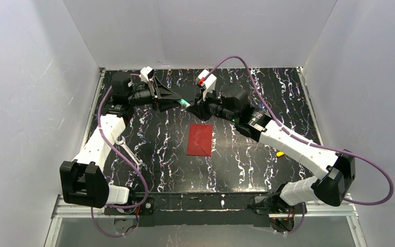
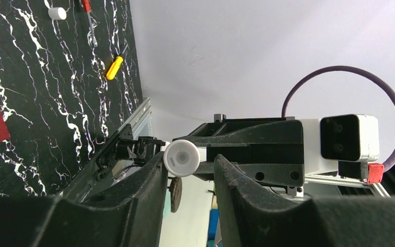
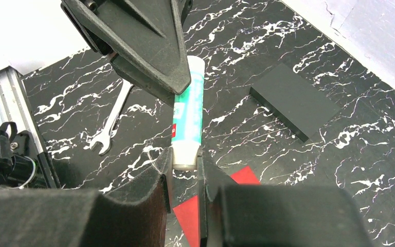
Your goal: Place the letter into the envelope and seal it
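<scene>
While the right gripper (image 3: 184, 163) is clamping a glue stick (image 3: 189, 113), the left gripper (image 2: 190, 163) is straddling its far end. Perhaps it is gripping; I cannot tell.

The envelope (image 1: 200, 139) looks like matt red paper on a smooth black marbled table (image 1: 247, 170). The wrench (image 3: 111, 119) is bright metal; the tube (image 3: 187, 123) smooth plastic.

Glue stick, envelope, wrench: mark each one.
glue stick (image 3: 187, 110): right wrist view, middle of its tube.
envelope (image 1: 200, 140): top external view, centre of its red face.
wrench (image 3: 114, 115): right wrist view, middle of its shank.
</scene>
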### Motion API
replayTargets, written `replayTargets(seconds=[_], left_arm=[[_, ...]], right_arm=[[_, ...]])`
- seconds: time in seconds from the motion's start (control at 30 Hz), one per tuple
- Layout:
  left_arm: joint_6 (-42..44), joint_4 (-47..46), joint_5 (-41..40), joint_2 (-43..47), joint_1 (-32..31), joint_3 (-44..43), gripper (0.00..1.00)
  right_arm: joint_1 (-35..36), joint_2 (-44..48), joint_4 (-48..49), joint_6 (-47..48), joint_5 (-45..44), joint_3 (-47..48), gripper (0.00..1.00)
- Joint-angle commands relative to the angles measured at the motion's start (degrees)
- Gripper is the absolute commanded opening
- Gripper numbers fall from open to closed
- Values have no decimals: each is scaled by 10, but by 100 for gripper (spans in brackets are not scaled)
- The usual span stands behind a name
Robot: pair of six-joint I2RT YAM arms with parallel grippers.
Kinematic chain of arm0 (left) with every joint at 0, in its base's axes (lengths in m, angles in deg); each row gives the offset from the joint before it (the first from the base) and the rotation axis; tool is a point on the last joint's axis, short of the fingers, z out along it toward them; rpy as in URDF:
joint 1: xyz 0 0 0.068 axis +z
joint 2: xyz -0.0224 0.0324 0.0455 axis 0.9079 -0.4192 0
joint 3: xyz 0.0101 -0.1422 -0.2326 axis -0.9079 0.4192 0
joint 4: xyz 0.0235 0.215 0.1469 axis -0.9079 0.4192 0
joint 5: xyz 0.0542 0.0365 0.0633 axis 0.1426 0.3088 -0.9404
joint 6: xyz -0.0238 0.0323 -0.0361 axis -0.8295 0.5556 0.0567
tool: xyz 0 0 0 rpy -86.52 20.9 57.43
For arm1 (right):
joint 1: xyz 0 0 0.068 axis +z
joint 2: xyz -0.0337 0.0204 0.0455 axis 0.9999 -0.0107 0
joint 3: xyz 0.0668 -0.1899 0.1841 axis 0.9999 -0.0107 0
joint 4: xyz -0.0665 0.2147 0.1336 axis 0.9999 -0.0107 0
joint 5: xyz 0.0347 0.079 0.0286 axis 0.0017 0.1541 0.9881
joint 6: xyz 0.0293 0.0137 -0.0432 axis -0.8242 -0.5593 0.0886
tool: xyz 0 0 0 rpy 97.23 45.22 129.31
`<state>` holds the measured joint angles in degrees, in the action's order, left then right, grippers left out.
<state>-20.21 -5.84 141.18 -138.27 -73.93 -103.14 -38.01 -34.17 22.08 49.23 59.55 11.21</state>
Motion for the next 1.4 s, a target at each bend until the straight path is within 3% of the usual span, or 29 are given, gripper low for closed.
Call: replayTargets(seconds=[0.0, 0.17, 0.27, 0.5, 0.7, 0.77, 0.87, 0.93, 1.1, 1.17, 1.37], left_arm=[[-1, -8, 30, 8, 4, 3, 36], [6, 1, 30, -1, 4, -3, 49], [31, 26, 17, -2, 2, -3, 49], [28, 14, 21, -2, 2, 15, 35], [33, 16, 17, 1, -2, 27, 4], [35, 17, 14, 4, -3, 30, 0], [51, 32, -1, 5, -3, 25, 0], [78, 68, -21, 1, -3, 15, 0], [185, 170, -96, -18, -2, -8, 0], [207, 191, -120, -25, -2, -8, 0], [257, 233, -171, -33, -2, -18, 0]], right_arm=[[-4, 24, 31, 0, 20, -8, 11], [-6, 21, 31, 1, 32, -9, 11], [-7, 20, 31, -2, 33, -10, 10], [-8, 12, 37, -13, 47, -14, 10], [-10, 3, 23, -24, 37, -2, 13], [-10, 0, 21, -35, 27, -1, 22], [-10, 3, 14, -52, -2, -1, 71], [-10, 18, 22, -69, -26, -9, 95], [-23, 53, 24, -131, -39, -11, 99], [-27, 61, 7, -166, -86, -10, 99], [-76, -5, -239, -281, -276, 43, 91]])
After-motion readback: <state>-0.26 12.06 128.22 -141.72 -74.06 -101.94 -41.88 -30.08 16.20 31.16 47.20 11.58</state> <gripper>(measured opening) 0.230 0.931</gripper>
